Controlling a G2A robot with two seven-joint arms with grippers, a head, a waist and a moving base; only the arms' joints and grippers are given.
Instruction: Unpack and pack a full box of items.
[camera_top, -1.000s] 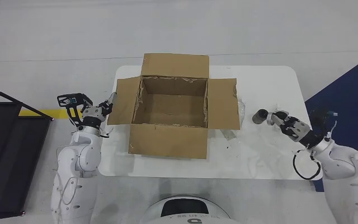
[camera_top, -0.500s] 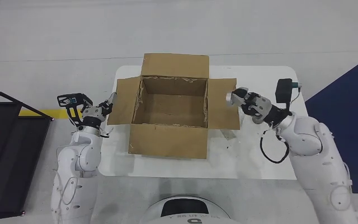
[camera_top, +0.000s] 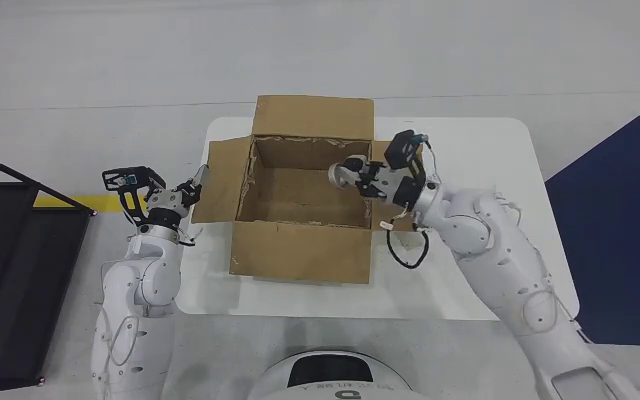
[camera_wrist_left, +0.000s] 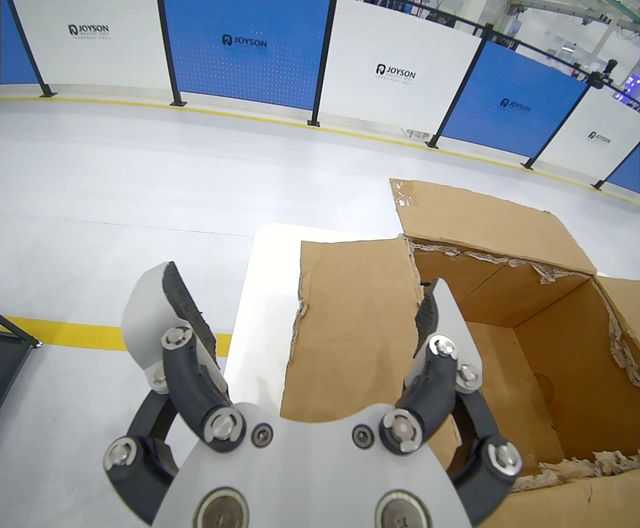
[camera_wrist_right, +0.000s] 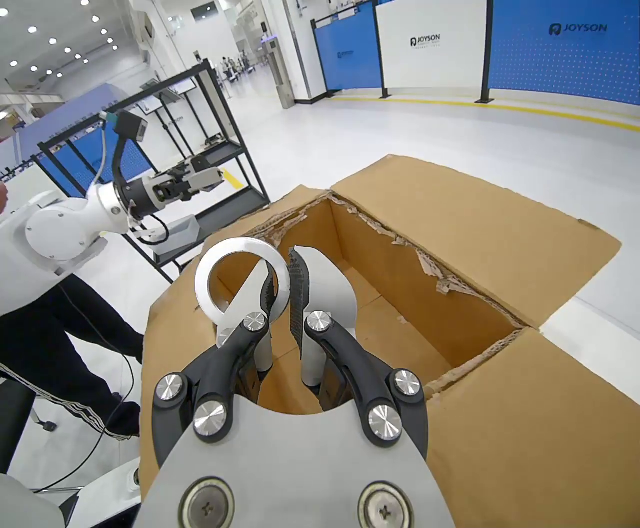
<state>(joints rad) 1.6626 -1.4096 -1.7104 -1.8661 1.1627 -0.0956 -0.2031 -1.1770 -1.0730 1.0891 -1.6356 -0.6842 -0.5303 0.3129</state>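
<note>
An open cardboard box (camera_top: 305, 252) (camera_wrist_left: 500, 235) (camera_wrist_right: 475, 235) stands mid-table with all flaps spread; its floor looks bare. My right gripper (camera_top: 352, 176) (camera_wrist_right: 287, 270) hangs over the right side of the box opening, shut on a silver metal cylinder (camera_top: 343, 173) (camera_wrist_right: 242, 277) whose hollow ring end faces the wrist camera. My left gripper (camera_top: 195, 181) (camera_wrist_left: 305, 280) (camera_wrist_right: 200, 177) rests open at the table's left edge, just outside the box's left flap (camera_wrist_left: 350, 310), holding nothing.
The white table (camera_top: 470, 150) (camera_wrist_left: 260, 280) has bare room to the right of the box and in front of it. A black shelf rack (camera_top: 20, 260) (camera_wrist_right: 210, 150) stands off the left side. Blue flooring (camera_top: 600, 170) lies to the right.
My right arm has carried the metal cylinder from the table's right side leftward, across the right flap, to above the box opening. The left arm has not moved.
</note>
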